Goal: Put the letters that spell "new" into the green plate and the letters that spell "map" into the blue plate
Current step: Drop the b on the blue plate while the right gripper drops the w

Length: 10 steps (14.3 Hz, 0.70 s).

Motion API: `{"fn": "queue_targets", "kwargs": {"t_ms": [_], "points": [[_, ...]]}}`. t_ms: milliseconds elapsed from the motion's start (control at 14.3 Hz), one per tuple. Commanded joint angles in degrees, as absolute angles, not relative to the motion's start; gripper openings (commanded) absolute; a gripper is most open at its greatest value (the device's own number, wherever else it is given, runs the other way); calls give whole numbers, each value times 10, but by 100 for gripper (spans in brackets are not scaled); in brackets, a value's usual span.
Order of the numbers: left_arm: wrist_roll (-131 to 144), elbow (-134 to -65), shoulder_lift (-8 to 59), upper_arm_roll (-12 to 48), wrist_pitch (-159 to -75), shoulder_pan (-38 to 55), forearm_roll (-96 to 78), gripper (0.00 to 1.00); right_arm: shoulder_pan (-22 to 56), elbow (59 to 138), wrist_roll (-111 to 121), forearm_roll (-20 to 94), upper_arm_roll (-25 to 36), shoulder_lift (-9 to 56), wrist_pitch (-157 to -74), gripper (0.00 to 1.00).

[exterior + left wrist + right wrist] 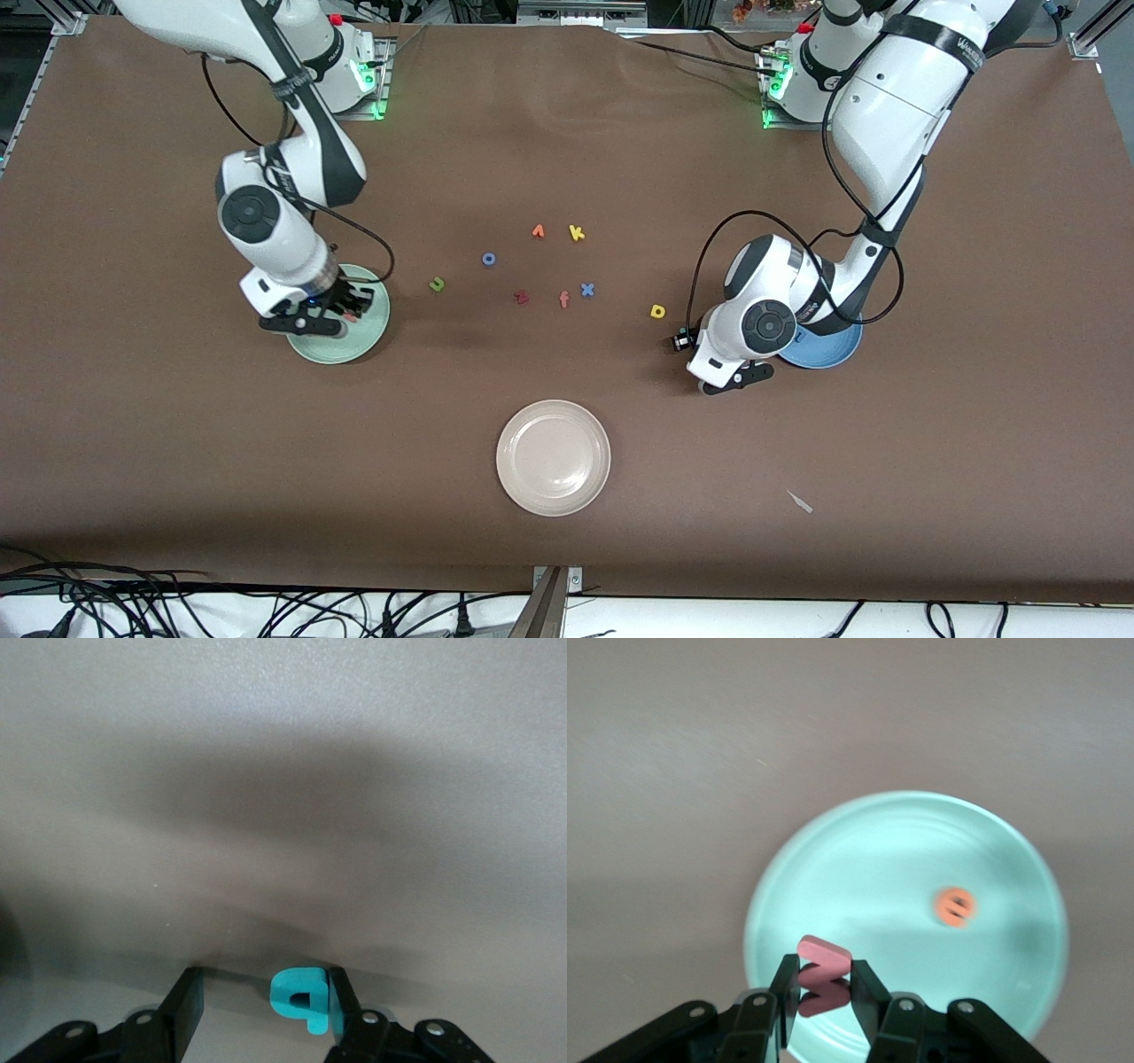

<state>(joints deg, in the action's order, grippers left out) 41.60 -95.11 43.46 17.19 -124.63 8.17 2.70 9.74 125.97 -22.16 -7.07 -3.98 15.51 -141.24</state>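
In the right wrist view my right gripper (824,970) is shut on the salmon-red w (826,952) and hangs over the pale green plate (1028,859). The orange e (955,905) lies in that plate. My left gripper (261,979) is down at the table beside the blue plate (833,354). Its jaws stand apart around the teal p (301,992). The p touches one finger and a wide gap separates it from the other. The green n (436,283) and the yellow a (657,311) lie on the table between the two plates.
Loose letters lie mid-table: a blue ring (488,259), an orange one (538,231), the yellow k (577,233), the dark red z (521,297), the pink f (563,299) and the blue x (586,289). A beige plate (554,456) sits nearer the front camera.
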Motion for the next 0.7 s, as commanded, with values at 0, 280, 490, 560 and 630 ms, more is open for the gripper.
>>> {"fn": "queue_targets", "kwargs": {"t_ms": [0, 280, 490, 560, 630], "points": [[429, -947, 439, 171, -1247, 85, 44, 55, 87, 1325, -206, -60, -46, 113, -1426, 92], [431, -947, 438, 172, -1248, 85, 40, 23, 89, 1332, -257, -36, -59, 105, -1431, 95], [423, -947, 439, 172, -1248, 81, 39, 9, 91, 1328, -392, -38, -123, 125, -1452, 92], [422, -947, 439, 172, -1247, 77, 39, 6, 91, 1328, -422, -37, -134, 137, -1478, 92], [421, -947, 439, 172, -1244, 76, 39, 1, 91, 1329, -437, -37, -139, 147, -1492, 92]]}}
